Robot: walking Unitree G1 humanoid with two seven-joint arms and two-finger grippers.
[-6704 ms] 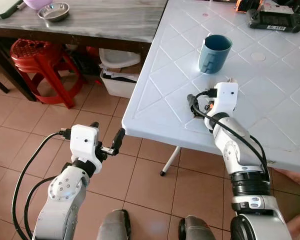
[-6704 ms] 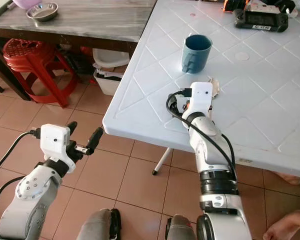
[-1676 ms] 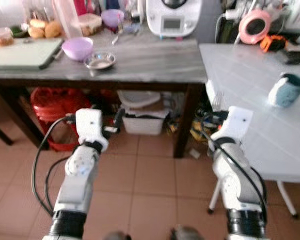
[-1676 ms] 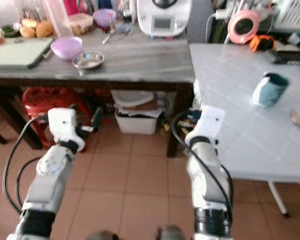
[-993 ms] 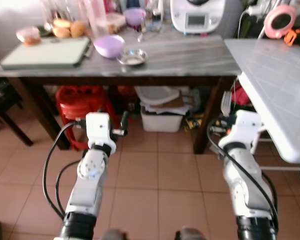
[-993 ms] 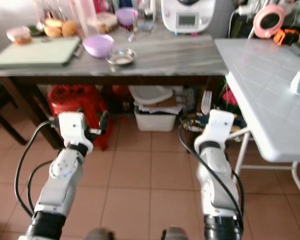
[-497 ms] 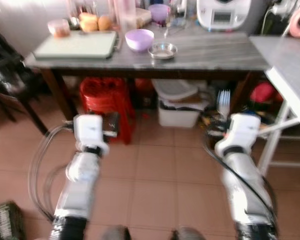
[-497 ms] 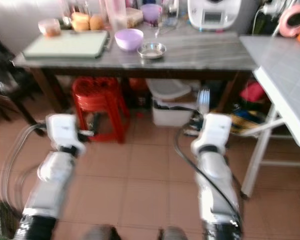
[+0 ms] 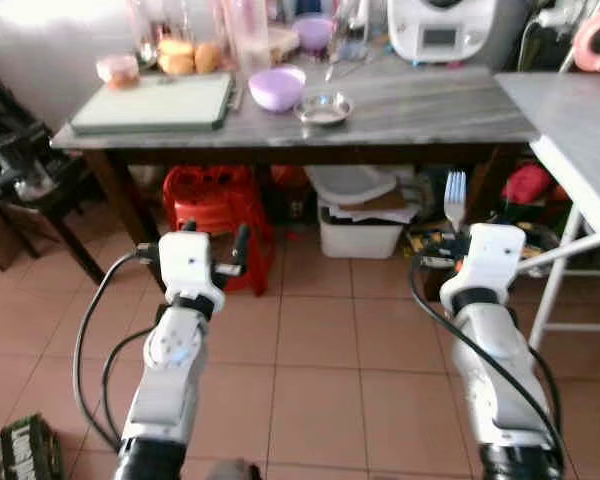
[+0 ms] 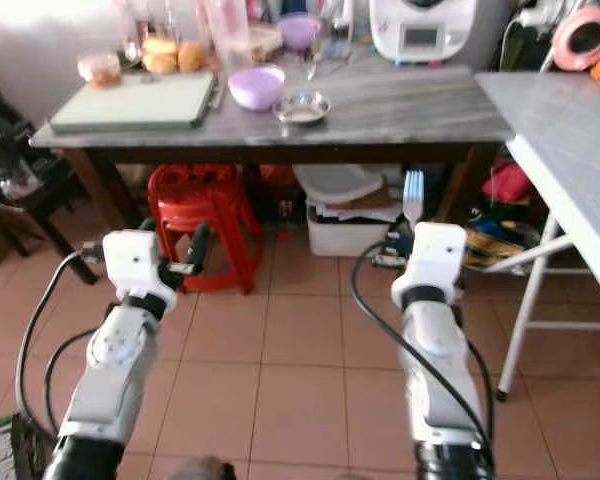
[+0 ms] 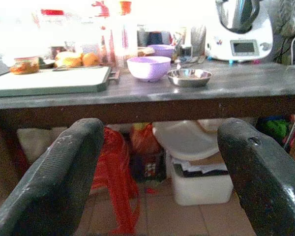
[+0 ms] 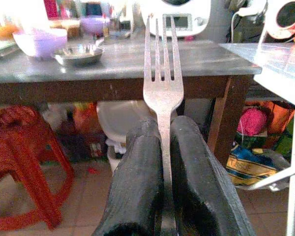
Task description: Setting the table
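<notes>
While your right gripper (image 12: 160, 147) pinches a fork (image 12: 160, 73) upright (tines up) above the tiled floor (image 9: 320, 380), facing the grey counter (image 9: 420, 100), your left gripper (image 11: 157, 162) hangs spread, holding nothing.

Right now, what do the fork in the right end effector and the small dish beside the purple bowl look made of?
Four-tined silver fork: polished metal, likely stainless steel, judging by its bright reflective sheen. Small round shiny dish: also apparently metal, with a mirror-like rim. Purple bowl: matte, probably plastic.
</notes>
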